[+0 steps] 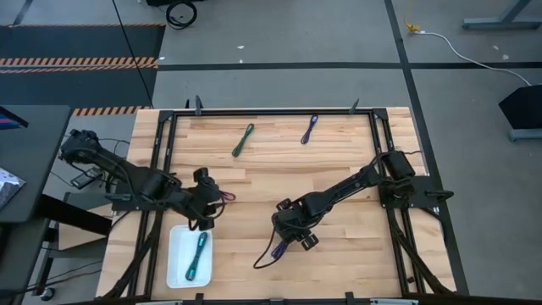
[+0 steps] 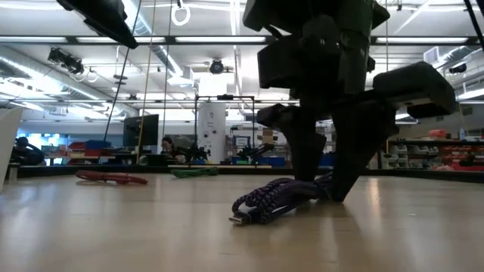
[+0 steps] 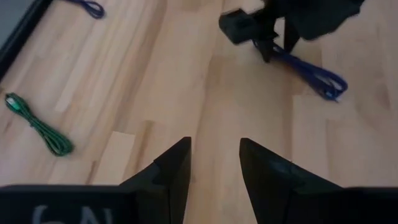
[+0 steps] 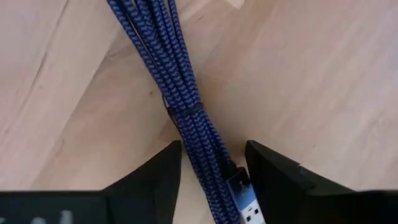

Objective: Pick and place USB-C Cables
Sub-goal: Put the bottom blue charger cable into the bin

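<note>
High view: you have the right gripper lowered onto the blue-violet cable in the lower centre of the frame, on the bare wood of the bench. The step in hand is judged to be the grasp of this cable. In the right wrist view the bundle runs between the two fingers, one on each side, with a little gap left; the jaws stand part open around it and are not yet clamped. The next move calls for you to close fully on the bundle near its tie band, lift clear, then carry it to the white tray at the lower left.

The long axis of the blue-violet cable runs diagonally in the high view, from the gripper down toward the lower left. Its plug end lies between the fingers in the right wrist view.

The left gripper waits at centre left, just above the tray, jaws narrowly open and holding nothing in the left wrist view. A magenta cable lies just beside it. The teal cable lies in the tray, long axis nearly vertical. The green cable and purple cable lie well apart at upper centre, both slanted.
</note>
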Controlling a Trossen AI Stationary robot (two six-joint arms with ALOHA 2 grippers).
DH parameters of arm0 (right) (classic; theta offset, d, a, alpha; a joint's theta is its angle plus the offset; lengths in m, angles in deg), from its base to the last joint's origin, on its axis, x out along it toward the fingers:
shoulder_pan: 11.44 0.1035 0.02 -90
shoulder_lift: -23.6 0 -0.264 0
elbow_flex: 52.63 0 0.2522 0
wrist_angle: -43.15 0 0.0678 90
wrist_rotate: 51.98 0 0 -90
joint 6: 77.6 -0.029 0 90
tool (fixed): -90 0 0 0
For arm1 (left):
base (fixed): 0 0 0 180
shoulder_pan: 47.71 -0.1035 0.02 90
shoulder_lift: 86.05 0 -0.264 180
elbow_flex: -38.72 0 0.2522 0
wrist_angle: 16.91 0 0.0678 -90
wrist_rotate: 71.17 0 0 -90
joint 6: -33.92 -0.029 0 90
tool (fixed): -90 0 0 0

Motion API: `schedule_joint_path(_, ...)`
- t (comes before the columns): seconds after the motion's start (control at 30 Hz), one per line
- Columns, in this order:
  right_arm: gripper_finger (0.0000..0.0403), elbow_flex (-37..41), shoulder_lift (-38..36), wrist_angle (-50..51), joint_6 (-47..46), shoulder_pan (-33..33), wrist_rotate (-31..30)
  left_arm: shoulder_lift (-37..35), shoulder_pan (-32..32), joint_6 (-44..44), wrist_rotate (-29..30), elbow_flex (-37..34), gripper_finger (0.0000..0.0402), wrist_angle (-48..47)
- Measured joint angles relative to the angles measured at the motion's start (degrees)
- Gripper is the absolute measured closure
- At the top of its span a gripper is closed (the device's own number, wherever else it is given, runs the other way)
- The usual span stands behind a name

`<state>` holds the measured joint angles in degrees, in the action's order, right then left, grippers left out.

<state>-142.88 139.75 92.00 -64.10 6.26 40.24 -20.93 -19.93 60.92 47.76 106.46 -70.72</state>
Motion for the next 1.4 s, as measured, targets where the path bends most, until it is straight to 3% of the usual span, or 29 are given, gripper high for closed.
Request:
schedule_joint_path(0.27,0.0378,-0.55,-0.56,0.55,-0.04,0.22,-2.97,0.59,3.64,5.89,1.9,0.0,0.0257,0.54)
schedule_joint_path(0.57,0.0376,-3.43,-0.56,2.11,-3.48,1.02,-10.32,0.5,6.26,8.97,4.27,-0.02,0.0257,0.9)
schedule_joint_path(1.03,0.0376,-25.96,-0.65,8.88,-3.09,6.44,-28.54,0.48,6.24,7.25,3.18,-0.02,0.0257,6.76)
schedule_joint_path(1.2,0.0376,-30.41,-0.67,14.01,-5.29,7.0,-30.93,0.48,5.98,3.14,3.01,-0.02,0.0257,11.34)
schedule_joint_path(1.4,0.0376,-30.67,-0.65,20.14,-10.18,4.18,-28.08,0.48,5.84,-2.34,-1.98,-0.02,0.0254,15.19)
